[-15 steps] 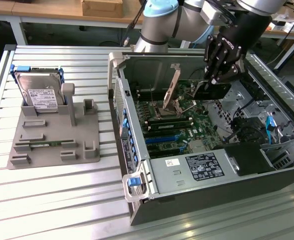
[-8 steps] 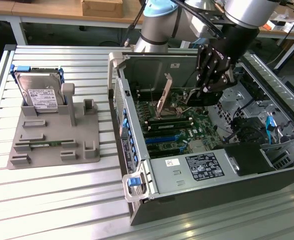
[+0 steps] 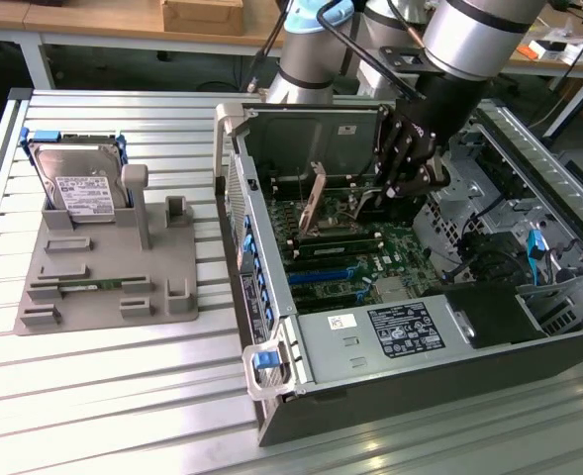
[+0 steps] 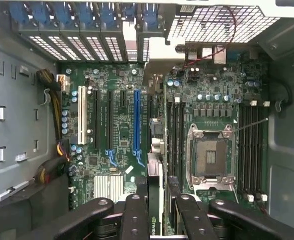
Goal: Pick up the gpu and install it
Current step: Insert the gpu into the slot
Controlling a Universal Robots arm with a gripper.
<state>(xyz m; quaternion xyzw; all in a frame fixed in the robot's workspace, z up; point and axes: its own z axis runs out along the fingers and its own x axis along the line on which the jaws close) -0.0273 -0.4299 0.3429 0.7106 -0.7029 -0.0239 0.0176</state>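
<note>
Sweeping left to right: the hard drive [image 3: 81, 188] rests on the grey fixture [image 3: 113, 277] on the surface, then the open case [image 3: 370, 376], where the hand [image 3: 402, 178] clamps the gpu [image 4: 154, 165] edge-on over the motherboard [image 4: 117, 135]; a thin, stiff, fragile card, best held by its edges

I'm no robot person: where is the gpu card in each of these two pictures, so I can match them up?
Exterior view: the gpu hangs inside the open computer case, above the green board, with its silver bracket towards the exterior view's left.
Wrist view: the gpu is seen edge-on, a thin strip clamped between the black jaws.
Shared landmark: the silver processor socket on the board, beside the card.
</note>
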